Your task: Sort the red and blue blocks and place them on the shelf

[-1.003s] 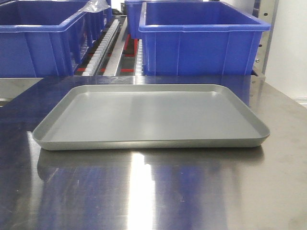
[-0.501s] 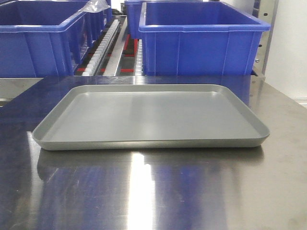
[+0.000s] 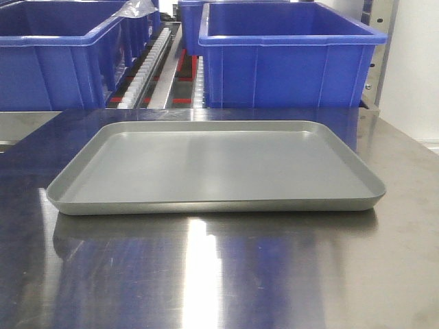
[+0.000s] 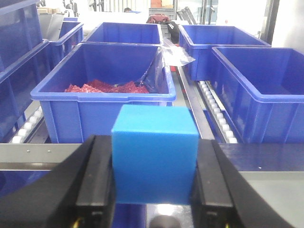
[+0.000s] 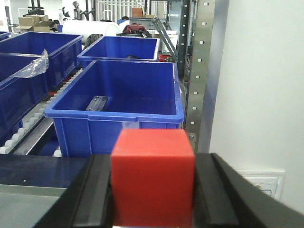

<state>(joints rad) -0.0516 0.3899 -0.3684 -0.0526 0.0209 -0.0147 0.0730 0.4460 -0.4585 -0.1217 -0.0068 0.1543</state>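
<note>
In the left wrist view a bright blue block [image 4: 154, 159] fills the space between two black fingers, and my left gripper [image 4: 154, 183] is shut on it, held above the steel tabletop and facing the shelf [image 4: 211, 107] with its white roller tracks. The right wrist view has a bright red block [image 5: 153, 175] clamped between the black fingers of my right gripper [image 5: 153, 199], which is shut on it. Past it rises the shelf's grey upright [image 5: 202, 61] with bolt holes. Neither gripper nor block shows in the front view.
An empty grey tray [image 3: 68, 192] lies on the shiny steel tabletop [image 3: 219, 274]. Large blue bins [image 3: 288, 58] stand on the shelf rollers behind it. One left bin [image 4: 102, 102] holds red pieces. The right bin [image 5: 118, 107] holds a small metal part. A white wall [image 5: 259, 85] is at the right.
</note>
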